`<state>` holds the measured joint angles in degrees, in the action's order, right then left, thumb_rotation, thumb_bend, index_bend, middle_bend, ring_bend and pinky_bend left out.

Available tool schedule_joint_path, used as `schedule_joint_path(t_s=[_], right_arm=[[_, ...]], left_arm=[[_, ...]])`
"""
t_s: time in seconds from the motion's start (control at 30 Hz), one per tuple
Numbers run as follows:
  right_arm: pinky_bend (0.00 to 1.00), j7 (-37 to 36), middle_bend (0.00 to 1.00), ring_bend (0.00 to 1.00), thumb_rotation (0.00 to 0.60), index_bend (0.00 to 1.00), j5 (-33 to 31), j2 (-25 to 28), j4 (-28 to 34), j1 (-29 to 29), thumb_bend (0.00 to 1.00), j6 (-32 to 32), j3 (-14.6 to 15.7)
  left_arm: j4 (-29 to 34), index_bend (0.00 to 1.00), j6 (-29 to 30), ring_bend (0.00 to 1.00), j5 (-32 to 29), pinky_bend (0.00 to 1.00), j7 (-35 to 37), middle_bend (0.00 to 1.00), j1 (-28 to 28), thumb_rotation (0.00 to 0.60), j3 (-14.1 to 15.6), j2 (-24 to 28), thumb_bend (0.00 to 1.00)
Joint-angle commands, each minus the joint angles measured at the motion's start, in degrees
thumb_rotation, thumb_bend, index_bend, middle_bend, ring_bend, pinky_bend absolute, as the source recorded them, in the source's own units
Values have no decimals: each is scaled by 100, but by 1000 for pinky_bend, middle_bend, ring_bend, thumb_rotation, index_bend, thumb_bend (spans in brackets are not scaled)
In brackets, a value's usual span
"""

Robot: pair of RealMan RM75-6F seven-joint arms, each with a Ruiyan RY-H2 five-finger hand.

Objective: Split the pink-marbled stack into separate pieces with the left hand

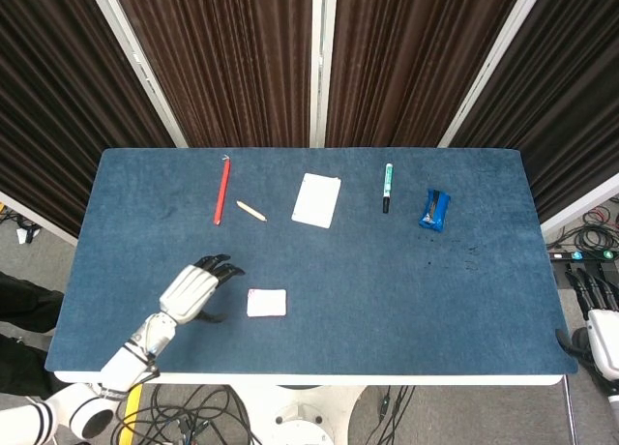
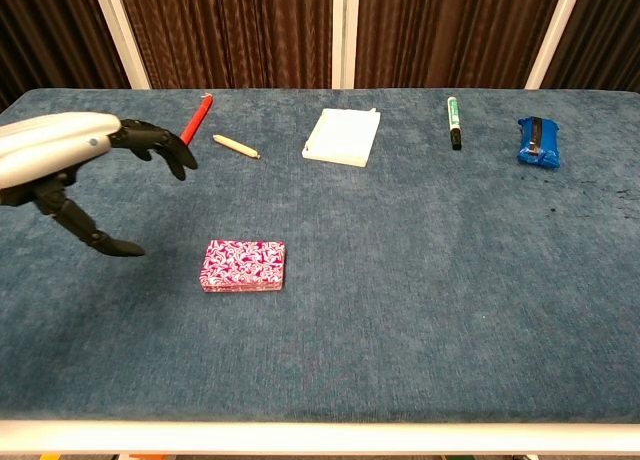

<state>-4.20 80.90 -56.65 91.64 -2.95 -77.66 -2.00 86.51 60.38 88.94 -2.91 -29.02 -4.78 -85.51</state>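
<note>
The pink-marbled stack (image 2: pixel 243 266) lies flat on the blue table, left of centre and toward the front; in the head view the stack (image 1: pixel 266 303) looks washed-out white. My left hand (image 1: pixel 197 288) hovers just left of it with fingers spread and nothing in them; in the chest view the left hand (image 2: pixel 95 170) hangs above the table, its dark fingertips a short gap from the stack. My right hand (image 1: pixel 596 321) stays off the table's front right corner, holding nothing that I can see.
Along the back lie a red pen (image 2: pixel 190 127), a short pencil stub (image 2: pixel 236 146), a white pad (image 2: pixel 342 137), a green marker (image 2: pixel 454 121) and a blue packet (image 2: pixel 537 142). Dark curtains hang behind the table.
</note>
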Motion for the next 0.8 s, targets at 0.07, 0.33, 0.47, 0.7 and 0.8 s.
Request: schedule_joint_path(t_s=[0.07,0.33,0.47,0.7,0.8], right_arm=[[0,-38,0,0,600,28,-19,-19,-45,-3,223,20,-2],[0,-164,0,0,600,28,-49,-62,-202,-11,223,92,9],[0,-232,0,0,600,28,-64,-53,-254,-10,223,92,-7],[0,-345,0,0,600,28,-69,-49,-333,3,223,88,-14],[0,-370,0,0,600,28,-64,-60,-362,8,223,93,-7]], left_arm=[[56,256,-169,134,-314,219,-192,286,-124,600,-95,-216,64],[-48,255,-340,134,-863,219,-545,288,-250,600,-169,-693,64],[-87,255,-481,134,-1016,219,-586,289,-344,600,-164,-833,64],[-280,255,-491,134,-1235,219,-755,290,-404,600,-146,-1142,64],[-367,256,-422,134,-1255,219,-830,292,-424,600,-152,-1278,64]])
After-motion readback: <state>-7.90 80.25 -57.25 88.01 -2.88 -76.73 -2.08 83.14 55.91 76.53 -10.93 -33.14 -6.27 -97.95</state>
